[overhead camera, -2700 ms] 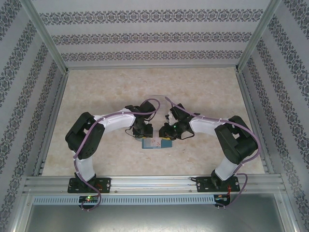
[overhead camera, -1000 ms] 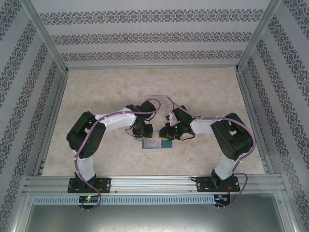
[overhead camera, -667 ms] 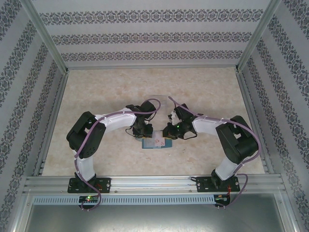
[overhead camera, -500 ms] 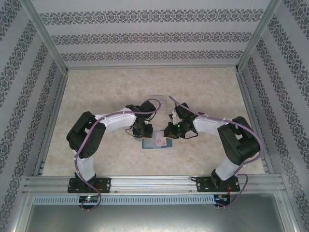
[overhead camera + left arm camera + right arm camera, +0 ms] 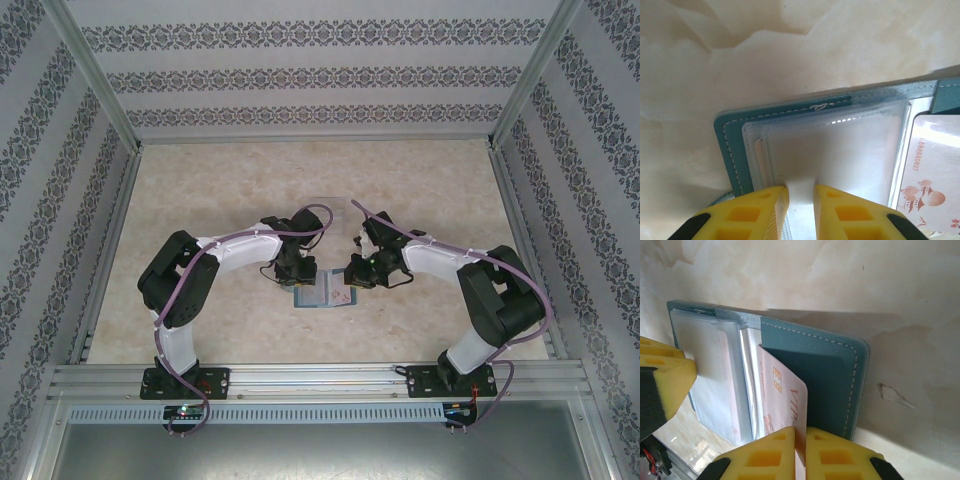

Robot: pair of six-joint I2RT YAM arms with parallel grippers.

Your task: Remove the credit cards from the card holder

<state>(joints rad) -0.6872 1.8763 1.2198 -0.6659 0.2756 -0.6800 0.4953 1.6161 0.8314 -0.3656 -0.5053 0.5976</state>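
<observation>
The card holder (image 5: 322, 297) lies open on the table (image 5: 200, 200), a little beyond the near edge where the two arm bases are bolted, about midway between them. Both grippers are low over it, one at each side.

At the left side of the card holder, the left gripper (image 5: 800, 202) is partly open, low on the stack of clear plastic sleeves (image 5: 835, 150) that belongs to the holder's left half. Its yellow fingers (image 5: 762, 210) stand apart over the sleeves, with a clear gap between them. The teal cover with white stitching shows around the sleeves.

At the right side of the card holder, the right gripper (image 5: 801, 445) is closed on a pale credit card (image 5: 782, 390), which has a gold chip and the letters "VIP" printed on it. This card stands tilted between the sleeves and the teal right half of the holder, with its free corner in the grip. Whether its other end sits inside a pocket, I cannot tell.

Beyond the card holder, toward the back wall, the faint outline of a clear tray (image 5: 330, 207) rests on the table, apart from the holder.
</observation>
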